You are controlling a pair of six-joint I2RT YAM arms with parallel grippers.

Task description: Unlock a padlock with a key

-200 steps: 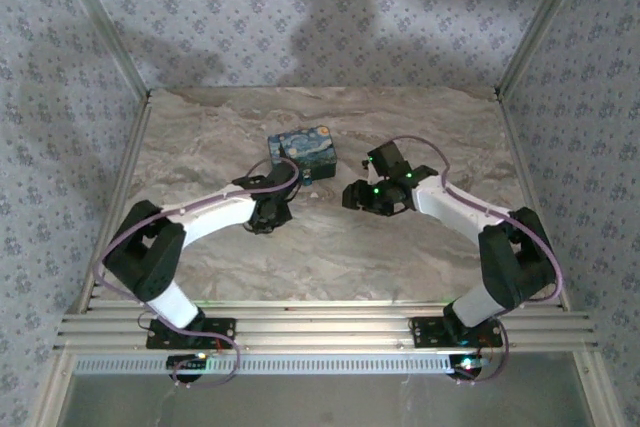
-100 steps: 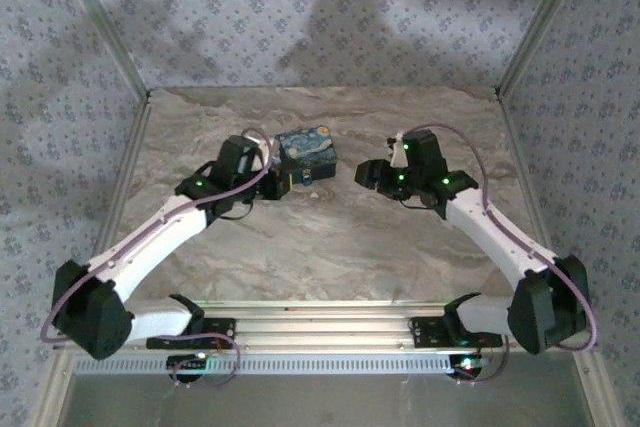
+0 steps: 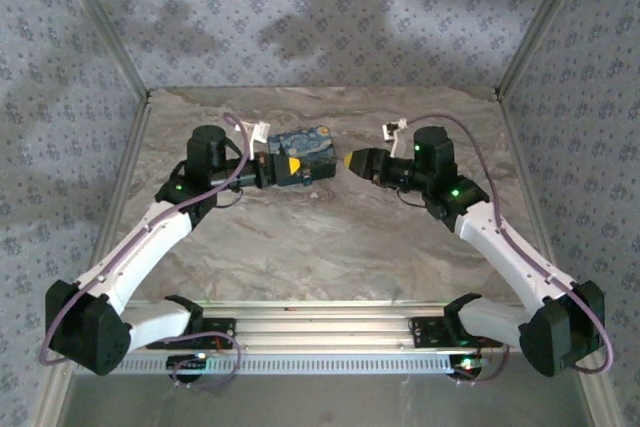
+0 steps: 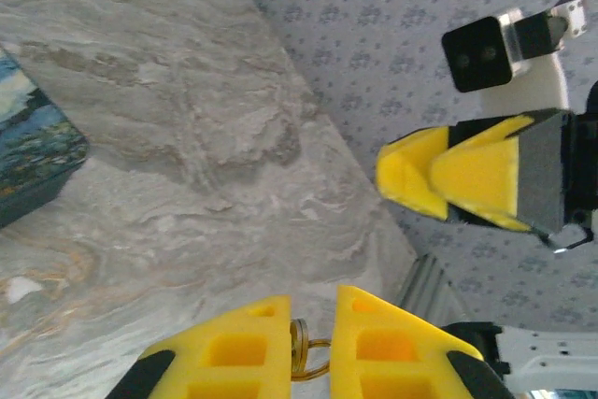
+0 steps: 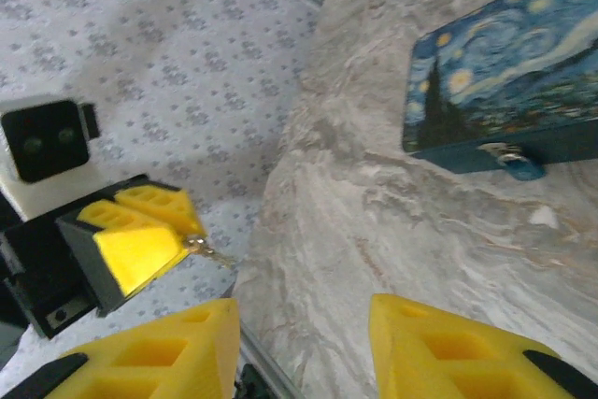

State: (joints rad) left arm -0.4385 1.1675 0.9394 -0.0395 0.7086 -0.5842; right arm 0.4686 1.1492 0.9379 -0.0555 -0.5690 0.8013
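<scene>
Left gripper [image 4: 311, 302]: closed down on the key [image 4: 301, 348]. It is a small brass-coloured metal piece with a ring, pinched between the yellow fingers. In the right wrist view a thin bit of it sticks out past the fingertips.

Right gripper [image 5: 304, 307]: I see the fingers standing apart with nothing between them, only the marble table [image 5: 392, 231] below the gap.

The two grippers face each other, tips pointed at one another above the table. From overhead, the blue box [image 5: 495, 72] with the yellow swirl painting lies between them. It is just beside the left gripper's tips and a little way off the right gripper's. From the left wrist, the box sits ahead and off to the left of the fingers, and the right gripper is ahead to the right. From the right wrist, the box is ahead and to the right, and the left gripper is ahead to the left.

Padlock: I can see it on the box. The box front facing the right gripper carries a small silver latch [image 5: 507, 153] with the blue padlock hanging under it. It is too small for me to say more.
</scene>
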